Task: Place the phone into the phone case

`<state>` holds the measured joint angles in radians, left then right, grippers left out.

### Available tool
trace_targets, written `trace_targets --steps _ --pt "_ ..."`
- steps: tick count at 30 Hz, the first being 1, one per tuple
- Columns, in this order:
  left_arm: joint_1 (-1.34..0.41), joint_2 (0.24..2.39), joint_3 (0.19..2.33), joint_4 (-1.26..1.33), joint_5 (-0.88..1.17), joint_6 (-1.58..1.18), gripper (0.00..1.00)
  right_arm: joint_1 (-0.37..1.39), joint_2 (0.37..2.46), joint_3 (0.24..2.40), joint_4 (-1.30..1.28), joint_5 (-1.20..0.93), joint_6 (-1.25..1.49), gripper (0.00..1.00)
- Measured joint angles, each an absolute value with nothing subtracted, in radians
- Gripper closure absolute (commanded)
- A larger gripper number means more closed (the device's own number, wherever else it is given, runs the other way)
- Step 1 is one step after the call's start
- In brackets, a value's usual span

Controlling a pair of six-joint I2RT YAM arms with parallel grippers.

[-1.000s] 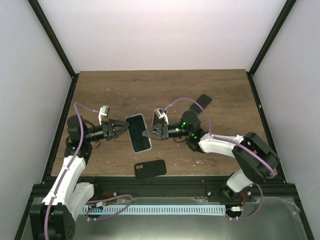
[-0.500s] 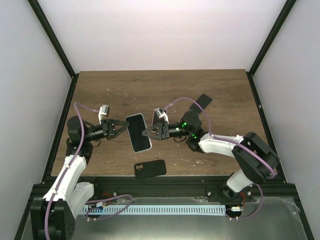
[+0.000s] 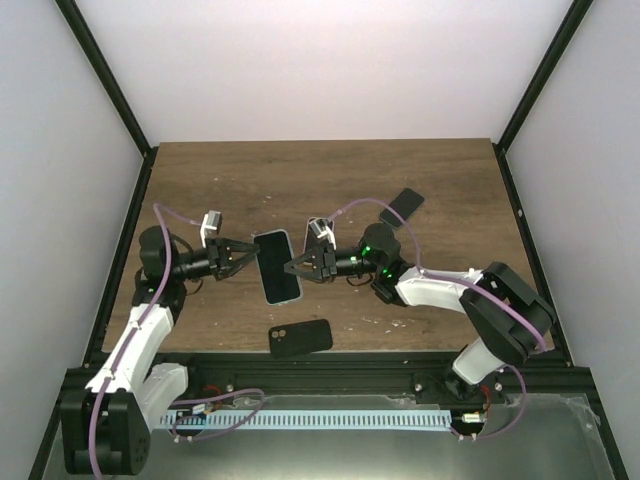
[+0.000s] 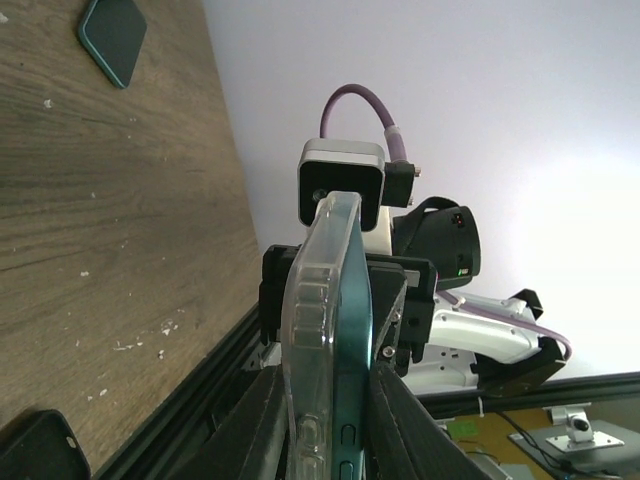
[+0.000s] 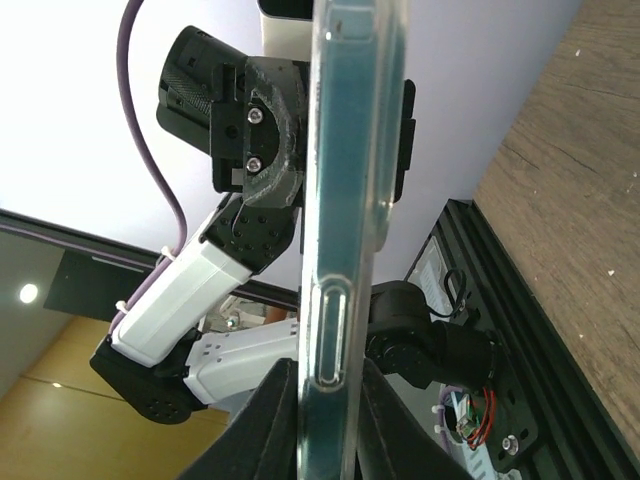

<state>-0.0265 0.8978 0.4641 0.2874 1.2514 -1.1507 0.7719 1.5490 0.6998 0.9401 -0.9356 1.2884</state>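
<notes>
Smartphone (image 3: 277,266), teal-sided and flat, hangs above the brown wooden table (image 3: 400,170). It is pinched from opposite edges by the left gripper (image 3: 250,258) and right gripper (image 3: 297,268), both claws clamped narrow on it. I judge this two-sided hold lets them press it into the clear plastic case (image 4: 310,330). My left wrist view shows the teal side proud of that shell, which overhead hides. A black phone case (image 3: 300,338) lies nearby on the table.
</notes>
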Motion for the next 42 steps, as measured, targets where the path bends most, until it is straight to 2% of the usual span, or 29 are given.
trace_targets --steps 5,8,13,16,19,23,26,30,33,37,42 --pt "-0.027 0.923 0.491 0.216 1.258 -1.107 0.65 0.774 1.563 0.678 0.999 -0.911 1.357 0.92" --pt "-0.027 0.923 0.498 0.189 1.259 -1.096 0.63 0.776 1.576 0.666 1.064 -0.888 1.409 0.92" --pt "-0.027 0.915 0.491 0.22 1.259 -1.133 0.71 0.776 1.595 0.666 1.128 -0.876 1.463 0.92" --pt "-0.027 0.913 0.483 0.263 1.259 -1.17 0.88 0.776 1.596 0.661 1.141 -0.875 1.477 0.87" --pt "-0.03 0.914 0.479 0.293 1.261 -1.196 0.99 0.776 1.596 0.652 1.15 -0.873 1.48 0.79" --pt "-0.031 0.928 0.479 0.298 1.259 -1.198 1.0 0.776 1.596 0.652 1.156 -0.868 1.473 0.76" --pt "-0.031 0.944 0.479 0.297 1.26 -1.197 0.95 0.776 1.596 0.652 1.144 -0.864 1.462 0.78" --pt "-0.031 0.944 0.479 0.285 1.259 -1.187 0.83 0.776 1.596 0.652 1.133 -0.861 1.455 0.84" --pt "-0.031 0.943 0.484 0.257 1.257 -1.168 0.67 0.776 1.595 0.652 1.126 -0.85 1.456 0.86" --pt "-0.031 0.942 0.486 0.228 1.254 -1.156 0.5 0.776 1.588 0.652 1.114 -0.814 1.457 0.87" --pt "-0.039 0.929 0.475 0.214 1.251 -1.156 0.46 0.773 1.582 0.652 1.114 -0.731 1.474 0.87"
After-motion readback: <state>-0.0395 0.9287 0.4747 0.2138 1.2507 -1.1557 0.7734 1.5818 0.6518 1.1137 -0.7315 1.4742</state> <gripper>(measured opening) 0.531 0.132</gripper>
